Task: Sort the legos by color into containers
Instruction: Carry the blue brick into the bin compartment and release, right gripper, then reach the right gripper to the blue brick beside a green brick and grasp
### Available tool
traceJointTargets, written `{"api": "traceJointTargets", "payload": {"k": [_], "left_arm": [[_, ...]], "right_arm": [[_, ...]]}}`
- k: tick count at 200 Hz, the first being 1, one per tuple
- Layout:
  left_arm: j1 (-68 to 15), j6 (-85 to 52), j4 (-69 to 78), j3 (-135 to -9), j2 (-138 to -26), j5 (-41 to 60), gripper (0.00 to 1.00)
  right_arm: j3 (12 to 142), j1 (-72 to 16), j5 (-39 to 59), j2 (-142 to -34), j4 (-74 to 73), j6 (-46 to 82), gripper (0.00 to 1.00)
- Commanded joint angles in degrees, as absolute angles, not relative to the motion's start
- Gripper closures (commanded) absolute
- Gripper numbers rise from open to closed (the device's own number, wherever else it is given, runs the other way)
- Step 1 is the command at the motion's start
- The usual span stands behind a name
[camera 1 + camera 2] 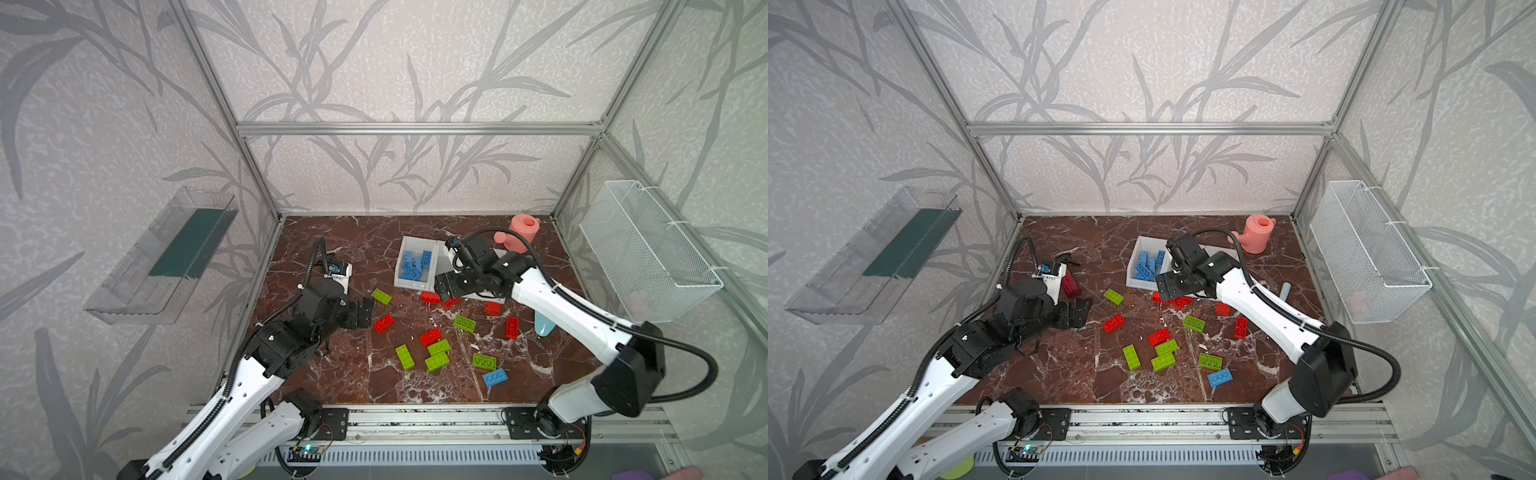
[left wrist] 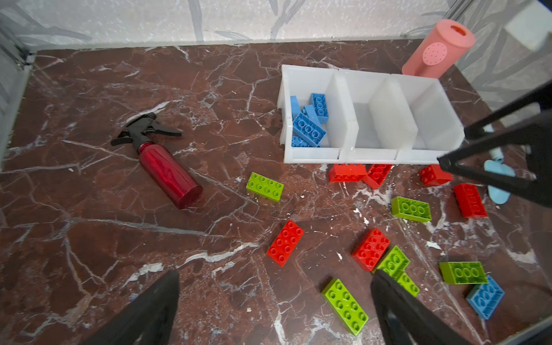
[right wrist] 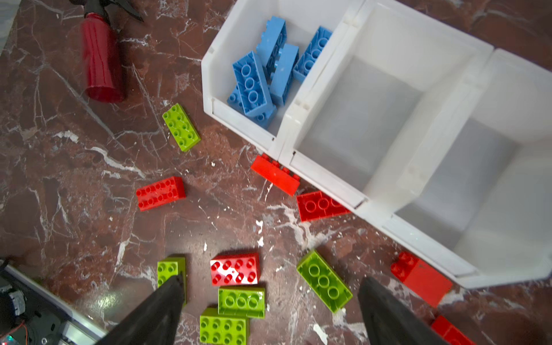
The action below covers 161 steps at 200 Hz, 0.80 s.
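Right gripper [image 3: 273, 279] jaws wide, holding nothing, over red legos [image 3: 234, 268] and green legos [image 3: 241, 301] on floor [image 2: 119, 209] near the 3 bins [image 3: 301, 119]. Left gripper [image 2: 276, 273] wide too, nothing held. Blue legos [image 2: 309, 128] in end bin; 1 blue lego [image 2: 485, 297] on floor.

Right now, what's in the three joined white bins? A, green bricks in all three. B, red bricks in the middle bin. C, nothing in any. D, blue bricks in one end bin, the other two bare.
D: the blue bricks lie only in the end bin nearest the red spray bottle; the middle bin and far bin show bare white floors.
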<state>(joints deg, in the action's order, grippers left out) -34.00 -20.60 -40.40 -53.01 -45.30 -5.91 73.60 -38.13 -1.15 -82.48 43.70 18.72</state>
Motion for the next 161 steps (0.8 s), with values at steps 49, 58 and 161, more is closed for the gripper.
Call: {"api": "traceJointTargets", "payload": {"k": [49,58,161], "left_arm": [[-38.25,-28.34,-37.81,-50.58,-48.03,-1.41,0.01],[-39.40,-29.07,-37.93,-50.20,-48.53,-1.98,0.01],[-51.83,-35.63,-35.07,-43.27,-47.09,-11.57,0.01]], "right_arm": [[49.99,-38.85,-0.68,-62.18,48.15,25.02,0.04],[47.17,-38.90,0.10,-59.87,48.24,26.14,0.04],[29.88,-48.58,-6.09,-45.40,47.95,46.81,0.01]]}}
